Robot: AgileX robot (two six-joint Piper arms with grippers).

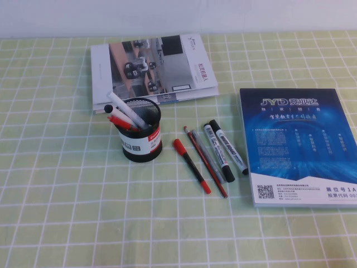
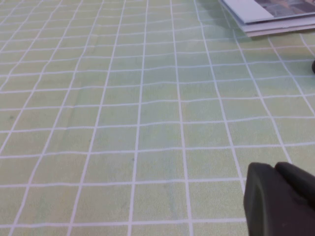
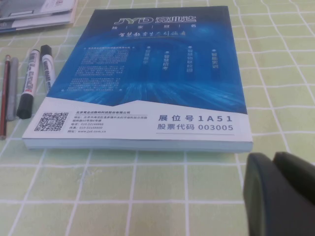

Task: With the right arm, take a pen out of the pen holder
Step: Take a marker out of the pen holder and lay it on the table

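**Green cloth, full holder, right claw closed**

High view: a black mesh holder point(image 1: 142, 139) stands left of centre on the checked cloth point(image 1: 56, 195). Its pens point(image 1: 125, 107) lean out toward the left. Just beside it on the right lie a red pen point(image 1: 193, 167), a pencil point(image 1: 206, 162) and two markers point(image 1: 218, 152), all loose on the cloth. Beyond them lies a blue booklet point(image 1: 298, 145). A brochure point(image 1: 153, 70) lies behind the holder, close to its rim. Neither arm shows in this view.

Left wrist view: mostly bare cloth, with a corner of the brochure at the far edge. The left gripper point(image 2: 278, 196) is a dark block low over the cloth. Whether it is open or closed cannot be told.

Right wrist view: the right gripper point(image 3: 278, 191) sits low over the cloth, just short of the booklet's near edge. It is closed and holds nothing. The booklet fills the ground ahead, with the markers and pencil beside it. Only the high view shows the holder.
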